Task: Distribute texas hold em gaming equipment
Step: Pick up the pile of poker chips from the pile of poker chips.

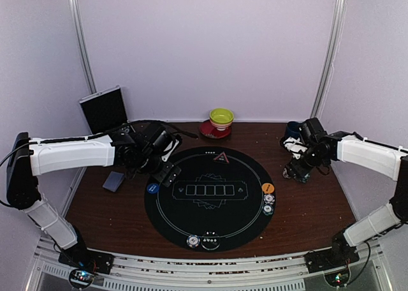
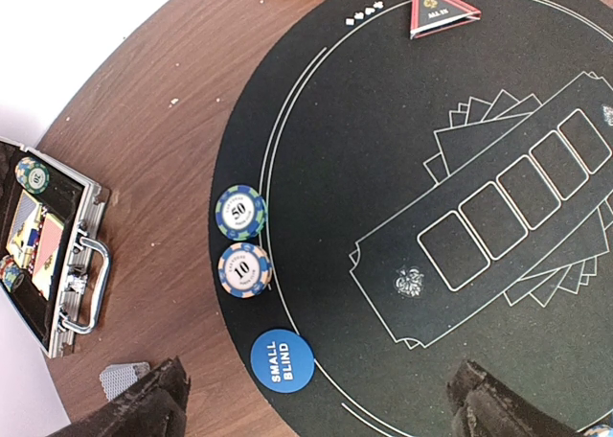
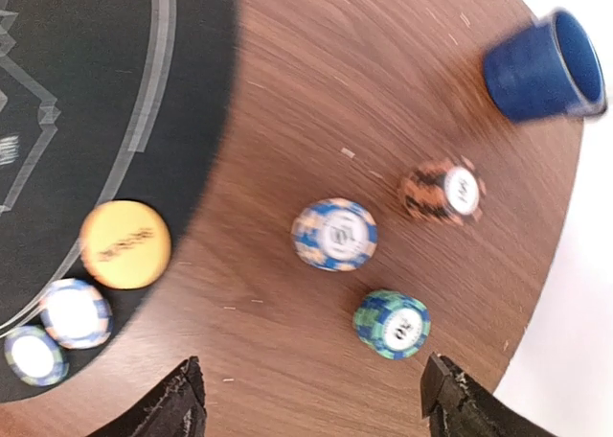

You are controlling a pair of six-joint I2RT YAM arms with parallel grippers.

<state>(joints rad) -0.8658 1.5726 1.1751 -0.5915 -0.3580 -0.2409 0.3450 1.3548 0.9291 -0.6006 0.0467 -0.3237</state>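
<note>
My left gripper (image 2: pixel 316 403) stands open over the left rim of the round black mat (image 2: pixel 383 149), with nothing between its fingers. Just ahead of it lies the blue "small blind" disc (image 2: pixel 282 361), then a blue-and-peach chip (image 2: pixel 244 269) and a green-and-blue chip (image 2: pixel 239 212). My right gripper (image 3: pixel 311 403) is open and empty above bare wood. Three chip stacks stand in front of it: green-blue (image 3: pixel 393 323), blue-peach (image 3: pixel 333 234) and orange-black (image 3: pixel 442 191). An orange disc (image 3: pixel 124 244) and two chips (image 3: pixel 75 312) lie on the mat's right rim. The grey-blue card deck (image 1: pixel 113 180) lies left of the mat.
An open metal case (image 2: pixel 48 245) holding chips sits at the far left. A red triangular marker (image 2: pixel 441 11) lies at the mat's far side. The dark blue mug (image 3: pixel 546 65) stands at the back right. The yellow-green bowl (image 1: pixel 221 117) stands on its red saucer at the back centre. Two more chips (image 1: pixel 193 241) lie at the mat's near rim.
</note>
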